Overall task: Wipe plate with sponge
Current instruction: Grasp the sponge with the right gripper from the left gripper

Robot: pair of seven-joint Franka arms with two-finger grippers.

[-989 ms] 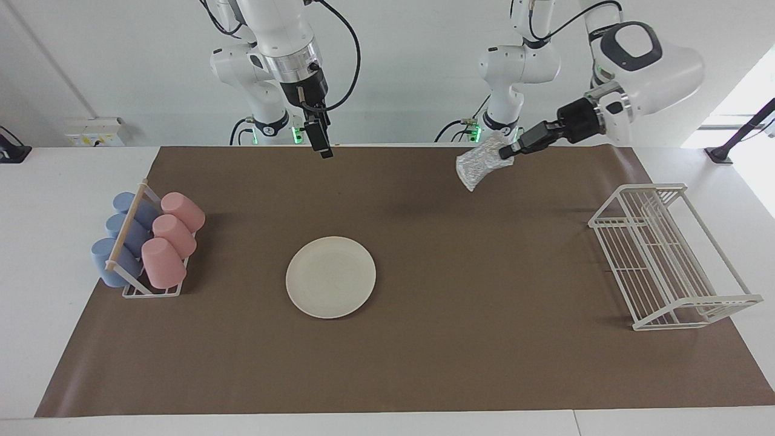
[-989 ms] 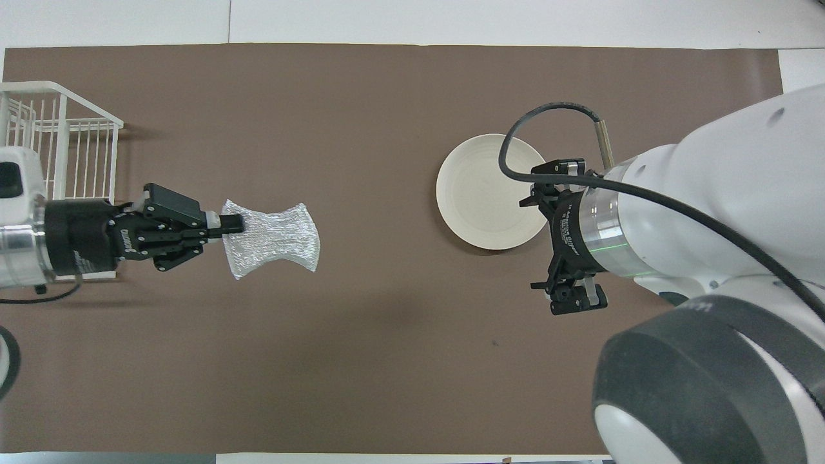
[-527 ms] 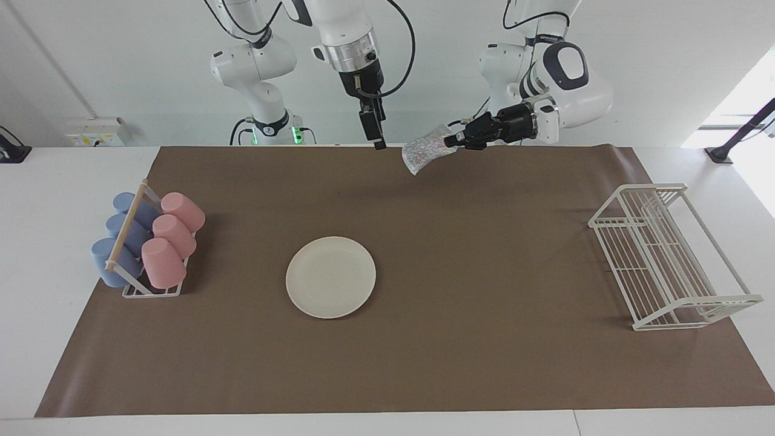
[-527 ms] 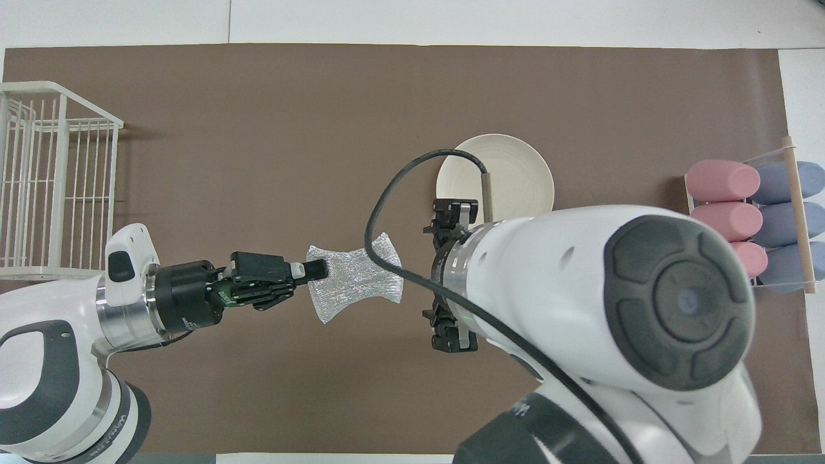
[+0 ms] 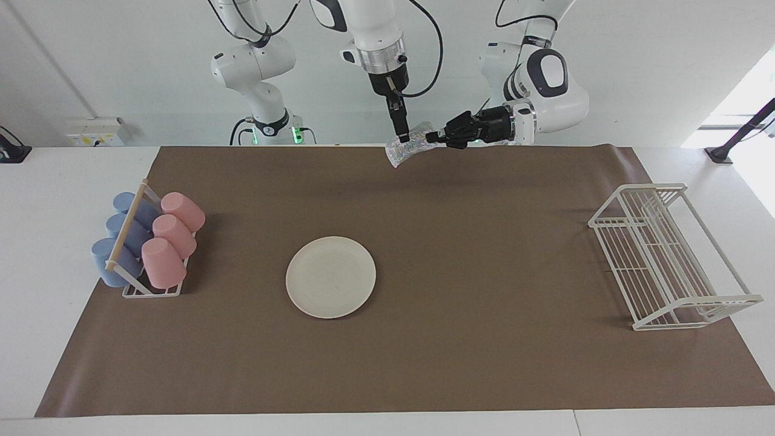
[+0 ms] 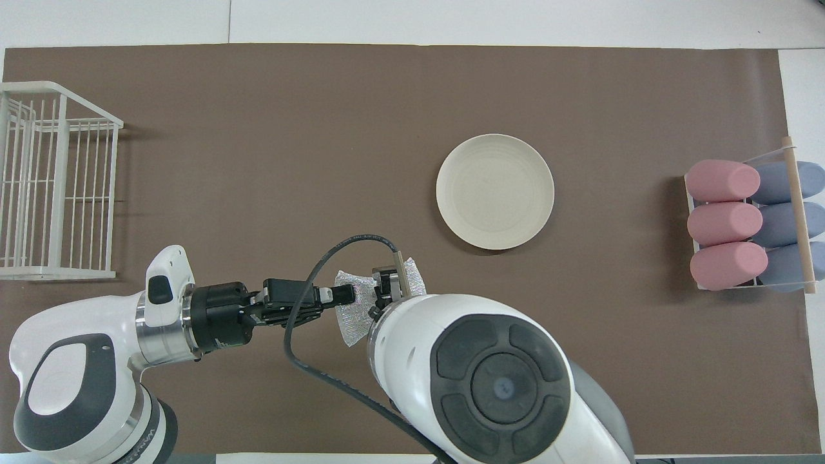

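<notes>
Above the brown-covered counter (image 5: 484, 254), the left gripper (image 5: 431, 137) pinches the crinkly silver foil-like sponge (image 5: 404, 145); the right gripper (image 5: 404, 137), fingers spread, straddles it.

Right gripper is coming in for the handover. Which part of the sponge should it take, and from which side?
Take the free end of the sponge, coming down from above. The left gripper, shut, pinches one end and holds it out sideways in the air, so the other end hangs clear toward the right arm's side. The right gripper, open, points down at that end. Whether it already touches is unclear.
</notes>
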